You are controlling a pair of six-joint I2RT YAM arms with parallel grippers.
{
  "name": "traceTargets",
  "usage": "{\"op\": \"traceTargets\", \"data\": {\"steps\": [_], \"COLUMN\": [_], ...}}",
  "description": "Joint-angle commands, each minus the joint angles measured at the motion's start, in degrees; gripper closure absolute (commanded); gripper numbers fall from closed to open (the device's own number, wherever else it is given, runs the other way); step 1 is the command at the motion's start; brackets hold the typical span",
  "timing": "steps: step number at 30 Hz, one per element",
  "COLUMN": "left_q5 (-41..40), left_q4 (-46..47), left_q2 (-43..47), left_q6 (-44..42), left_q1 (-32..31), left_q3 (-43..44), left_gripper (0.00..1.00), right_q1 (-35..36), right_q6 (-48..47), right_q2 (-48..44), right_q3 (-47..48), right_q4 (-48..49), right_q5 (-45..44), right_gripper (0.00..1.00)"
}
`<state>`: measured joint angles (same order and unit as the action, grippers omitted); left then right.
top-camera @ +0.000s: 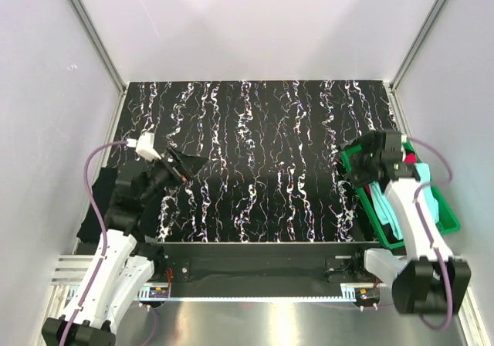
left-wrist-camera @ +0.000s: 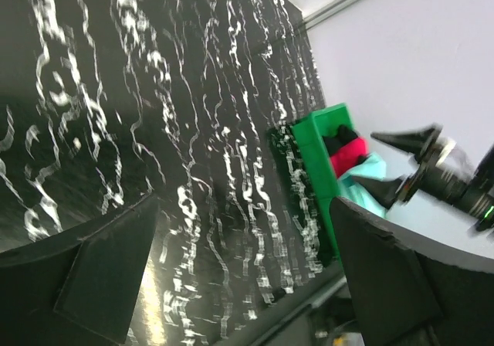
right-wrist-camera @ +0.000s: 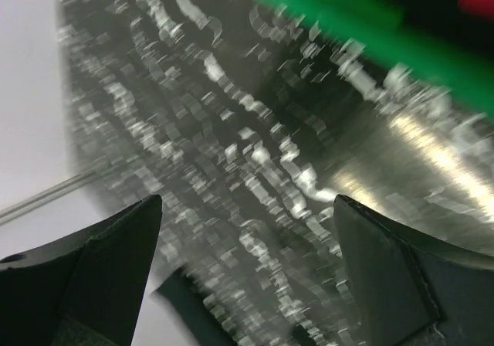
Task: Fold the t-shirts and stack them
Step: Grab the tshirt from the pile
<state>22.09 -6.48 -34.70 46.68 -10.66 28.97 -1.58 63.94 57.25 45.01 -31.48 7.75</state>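
The t-shirts lie in the green tray [top-camera: 446,221] at the right: a turquoise-mint one [top-camera: 388,207], a red-pink one [top-camera: 411,159] and a black one [left-wrist-camera: 340,139]. The left wrist view shows them too, with the red-pink one [left-wrist-camera: 349,154] beside the turquoise one [left-wrist-camera: 376,170]. A black cloth [top-camera: 96,203] lies at the mat's left edge. My left gripper [top-camera: 185,164] is open and empty above the mat's left part [left-wrist-camera: 245,207]. My right gripper [top-camera: 356,164] is open and empty at the tray's left rim [right-wrist-camera: 247,207]; it also shows in the left wrist view [left-wrist-camera: 378,161].
The black marbled mat [top-camera: 262,145] with white streaks covers the table between white walls. The green tray rim [right-wrist-camera: 363,22] shows blurred in the right wrist view. A metal rail [top-camera: 255,292] runs along the near edge between the arm bases.
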Motion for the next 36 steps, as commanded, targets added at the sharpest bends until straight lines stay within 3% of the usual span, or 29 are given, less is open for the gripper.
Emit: {"op": "traceTargets", "data": {"steps": [1, 6, 10, 17, 19, 23, 31, 36], "left_q5": [1.6, 0.6, -0.5, -3.0, -3.5, -6.0, -12.4, -13.8], "left_q4": [-2.0, -7.4, -10.7, -13.6, -14.1, -16.2, -18.4, -19.4], "left_q2": [-0.5, -1.8, -2.3, -2.1, -2.1, -1.8, 0.0, 1.1], "left_q6": [-10.7, -17.8, -22.7, -26.7, -27.6, -31.4, -33.9, -34.5], "left_q1": [0.2, -0.6, -1.5, -4.7, -6.2, -8.8, -13.1, -13.2], "left_q3": [5.5, 9.8, 12.5, 13.2, 13.0, 12.9, 11.5, 11.4], "left_gripper": [0.01, 0.01, 0.01, 0.01, 0.01, 0.01, 0.01, 0.01], "right_q1": [0.3, 0.2, -0.3, -3.6, -4.2, -5.3, -5.9, -6.8], "right_q6": [-14.3, -25.2, -26.9, -28.1, -27.7, -16.2, 0.1, 5.2], "right_q2": [6.6, 13.7, 17.4, 28.1, 32.5, 37.3, 43.4, 47.6], "right_q3": [10.4, 20.3, 24.1, 31.3, 33.5, 35.7, 34.2, 34.0], "right_q4": [-13.2, -18.6, -18.5, -19.6, -21.8, -33.9, -46.9, -48.5], "right_q5": [-14.7, -29.7, -39.1, -42.5, -43.4, -46.4, -47.7, -48.5], "right_gripper": [0.00, 0.00, 0.01, 0.09, 0.22, 0.26, 0.26, 0.42]}}
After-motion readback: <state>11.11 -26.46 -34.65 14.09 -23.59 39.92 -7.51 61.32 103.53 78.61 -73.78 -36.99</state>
